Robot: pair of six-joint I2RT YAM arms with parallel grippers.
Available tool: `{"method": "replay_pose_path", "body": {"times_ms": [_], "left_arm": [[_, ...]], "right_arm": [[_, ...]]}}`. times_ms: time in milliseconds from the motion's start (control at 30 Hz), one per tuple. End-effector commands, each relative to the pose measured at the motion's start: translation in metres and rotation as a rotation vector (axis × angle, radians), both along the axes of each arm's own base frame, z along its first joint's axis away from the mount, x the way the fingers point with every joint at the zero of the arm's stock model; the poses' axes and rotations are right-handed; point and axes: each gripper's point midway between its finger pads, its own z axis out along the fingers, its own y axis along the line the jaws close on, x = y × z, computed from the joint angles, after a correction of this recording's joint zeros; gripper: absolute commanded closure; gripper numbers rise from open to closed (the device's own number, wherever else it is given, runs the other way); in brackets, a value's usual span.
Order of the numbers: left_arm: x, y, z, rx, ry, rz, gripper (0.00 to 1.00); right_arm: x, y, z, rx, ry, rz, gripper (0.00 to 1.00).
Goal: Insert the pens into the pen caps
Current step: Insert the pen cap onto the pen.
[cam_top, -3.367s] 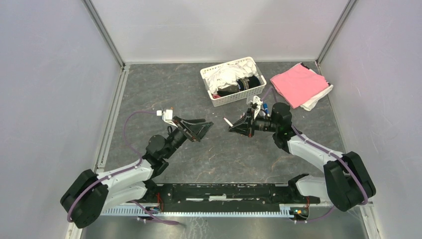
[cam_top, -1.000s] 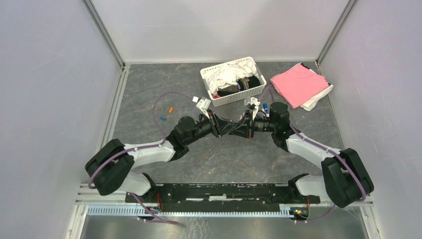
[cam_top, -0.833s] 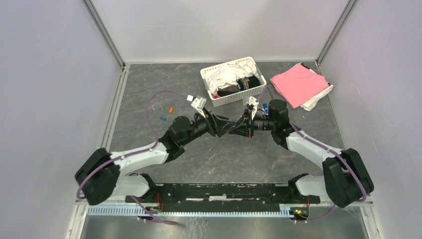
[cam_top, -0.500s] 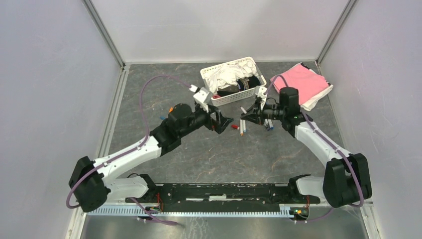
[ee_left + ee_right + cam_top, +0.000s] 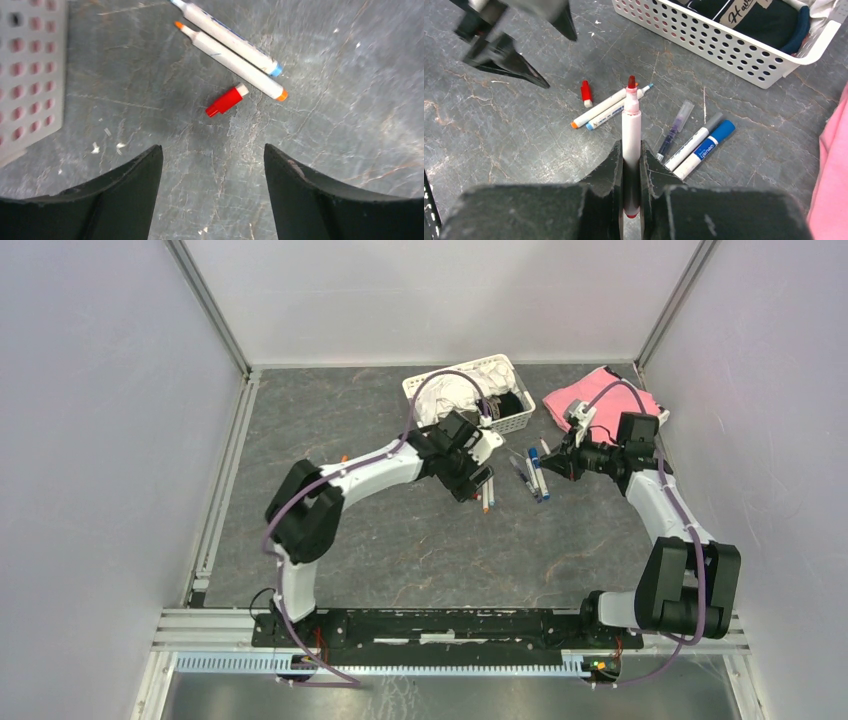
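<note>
The red cap, a short glossy plastic cylinder with one white end, lies on the table, whose surface is mottled grey and stone-like. It sits just beside the orange-ended pen; the blue-ended pen lies alongside that one, both slim white barrels. The left gripper hovers above the cap, its matte black fingers spread wide and empty. The right gripper is clamped on a white red-tipped pen, its nib bare. A perforated white plastic basket stands near
</note>
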Motion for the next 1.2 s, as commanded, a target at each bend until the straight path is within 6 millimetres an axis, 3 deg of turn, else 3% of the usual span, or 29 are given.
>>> {"method": "replay_pose_path", "body": {"times_ms": [0,167,400,900,1167], "left_arm": [[-0.002,-0.003,-0.012,0.124,0.028,-0.222,0.23],[0.003,-0.015,-0.036,0.172,0.059,-0.311,0.27],[0.003,-0.024,-0.054,0.184,0.069,-0.377,0.27],[-0.003,-0.037,-0.074,0.194,0.11,-0.408,0.41],[-0.002,-0.035,-0.077,0.21,0.11,-0.391,0.58]], "right_arm": [[-0.001,0.003,0.016,0.026,-0.04,0.044,1.0],[-0.002,0.003,0.016,0.036,-0.035,0.051,1.0],[-0.003,0.003,0.016,0.053,-0.025,0.057,1.0],[-0.004,0.003,0.016,0.065,-0.02,0.063,1.0],[-0.005,0.003,0.017,0.069,-0.02,0.067,1.0]]}}
